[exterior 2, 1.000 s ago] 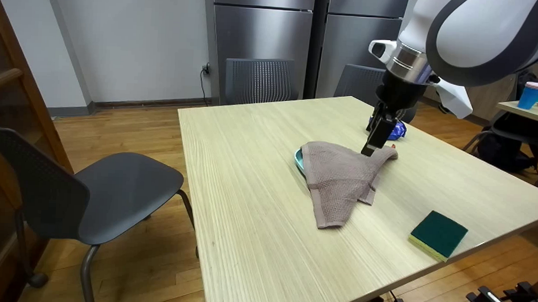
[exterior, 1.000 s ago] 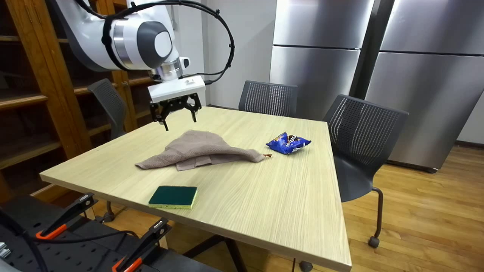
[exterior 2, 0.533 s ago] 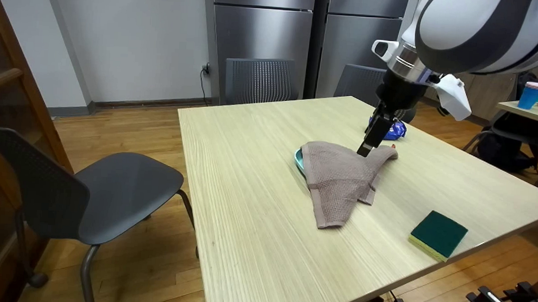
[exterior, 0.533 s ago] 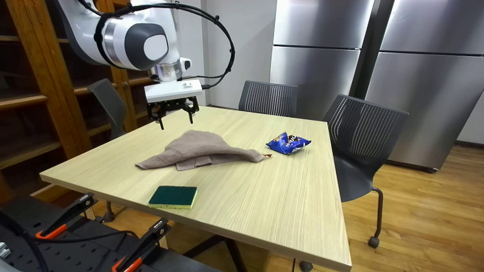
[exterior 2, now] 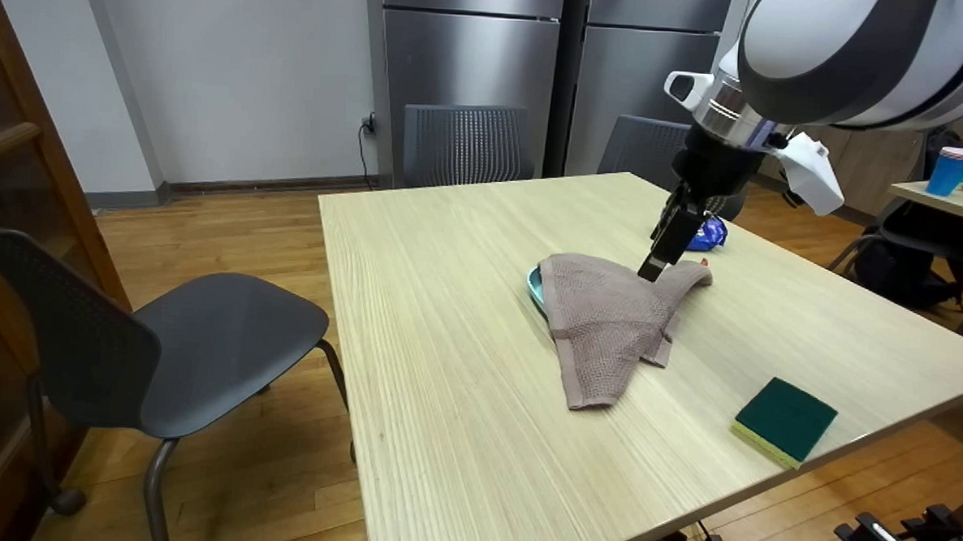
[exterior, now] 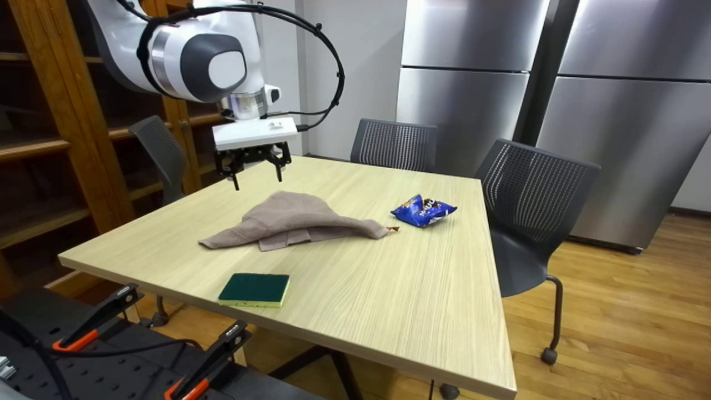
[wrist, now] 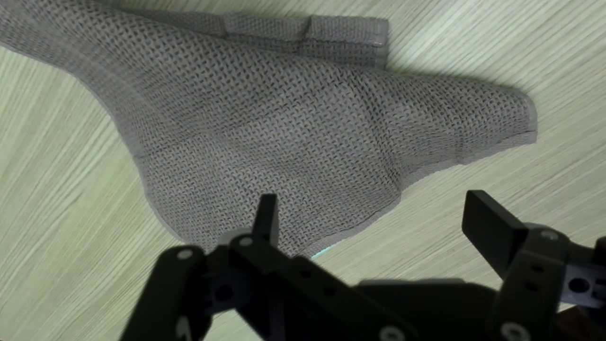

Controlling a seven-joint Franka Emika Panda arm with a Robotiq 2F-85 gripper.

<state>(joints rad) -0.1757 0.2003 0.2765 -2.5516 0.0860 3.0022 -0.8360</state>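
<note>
A grey-brown woven towel [exterior: 300,214] lies rumpled on the table, raised in the middle, and it fills much of the wrist view. From beneath the towel [exterior 2: 610,309] a teal rim [exterior 2: 535,287] of some dish peeks out; a thin teal sliver [wrist: 321,251] also shows in the wrist view. A small orange-brown tip [exterior: 393,228] pokes from the towel's far end; its body is hidden. My gripper [exterior: 258,183] hangs above the towel's edge, jaws wide apart and nothing between them. In the wrist view, one of its fingers [wrist: 266,220] overlaps the cloth and the other is over bare wood.
A green and yellow sponge [exterior: 255,289] lies near the table's front edge. Farther back sits a blue snack packet [exterior: 423,211], partly behind the arm in an exterior view. Dark chairs [exterior: 394,144] surround the table [exterior: 433,311]; clamps [exterior: 208,361] stand beside it.
The arm has shifted slightly, with the gripper moving a little to the left in both exterior views, mostly in the earlier half second. Its jaws stay open. Towel, sponge and packet have not moved.
</note>
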